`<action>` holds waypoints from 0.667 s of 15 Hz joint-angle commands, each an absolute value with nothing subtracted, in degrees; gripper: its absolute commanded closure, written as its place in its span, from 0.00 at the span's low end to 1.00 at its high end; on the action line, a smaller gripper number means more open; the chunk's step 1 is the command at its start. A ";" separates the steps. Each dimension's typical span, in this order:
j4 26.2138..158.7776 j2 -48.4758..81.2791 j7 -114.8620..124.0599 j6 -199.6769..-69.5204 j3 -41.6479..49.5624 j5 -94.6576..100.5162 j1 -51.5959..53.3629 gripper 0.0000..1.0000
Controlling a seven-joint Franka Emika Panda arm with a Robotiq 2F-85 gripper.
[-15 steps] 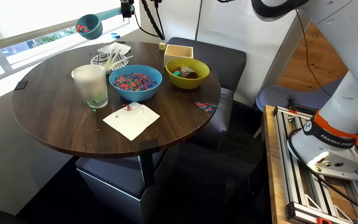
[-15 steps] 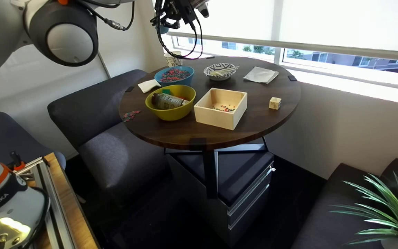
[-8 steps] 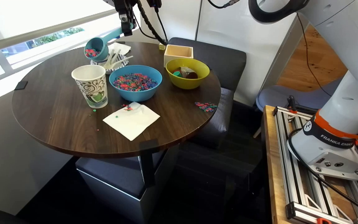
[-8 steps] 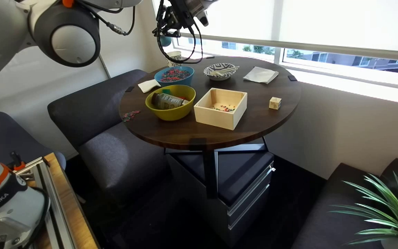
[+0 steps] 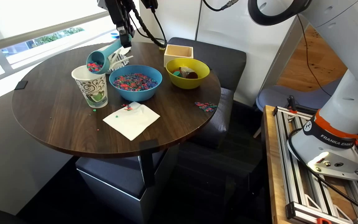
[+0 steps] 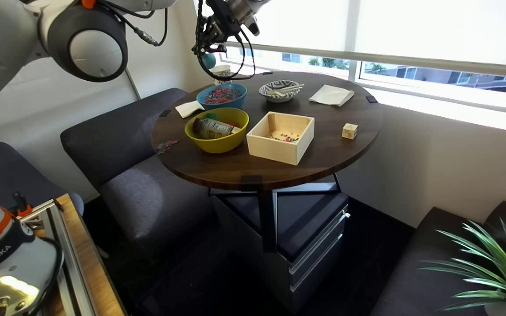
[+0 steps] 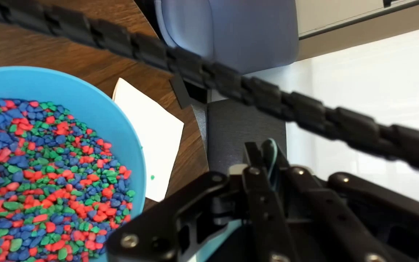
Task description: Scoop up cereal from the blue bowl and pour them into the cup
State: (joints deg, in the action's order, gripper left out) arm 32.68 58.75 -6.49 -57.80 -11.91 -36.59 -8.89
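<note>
The blue bowl [image 5: 135, 95] stands on the table with cereal [image 5: 135, 81] in it; it also shows in the wrist view [image 7: 120, 116]. The cup [image 5: 94, 91] stands upright beside it, and also shows in an exterior view [image 6: 222, 73], partly hidden. My gripper [image 5: 126, 39] is shut on the handle of a teal scoop [image 5: 106, 62]; the handle [image 7: 271, 156] shows between the fingers in the wrist view. The scoop is tilted, its mouth overlapping the cup's far right rim, with cereal lying at its lower lip. The cup's inside is mostly hidden.
A yellow bowl [image 5: 187, 82] with items stands right of the blue bowl, with a wooden box [image 6: 275, 149] near it. A patterned bowl [image 6: 279, 95] holds white utensils. A napkin [image 5: 131, 123] lies in front. Loose cereal pieces [image 5: 206, 106] lie near the table edge.
My gripper and the scoop have come down and slightly right in an exterior view, from well above the table to the cup's rim. The handle slopes more steeply. The bowl and cup have not moved.
</note>
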 commanded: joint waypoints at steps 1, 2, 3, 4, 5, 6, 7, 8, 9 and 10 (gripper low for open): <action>29.72 59.88 -4.71 -59.80 -10.96 -34.86 -7.41 0.98; 29.46 59.87 -4.45 -60.44 -10.89 -34.71 -7.25 0.98; 29.25 59.84 -4.27 -61.02 -10.86 -34.67 -7.14 0.98; 29.08 59.79 -4.22 -61.39 -10.91 -34.68 -7.09 0.98; 28.90 59.74 -4.21 -61.78 -10.88 -34.62 -7.03 0.98; 28.84 59.62 -4.15 -61.60 -10.71 -34.28 -6.92 0.98; 28.87 59.52 -4.05 -61.28 -10.55 -33.89 -6.83 0.98; 28.91 59.42 -4.03 -60.72 -10.46 -33.34 -6.68 0.98; 28.84 59.35 -4.26 -60.56 -10.34 -32.57 -6.42 0.98; 28.72 59.28 -4.45 -60.59 -10.17 -31.74 -6.14 0.98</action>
State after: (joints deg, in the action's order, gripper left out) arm 30.63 58.76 -5.11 -61.34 -11.33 -34.21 -7.62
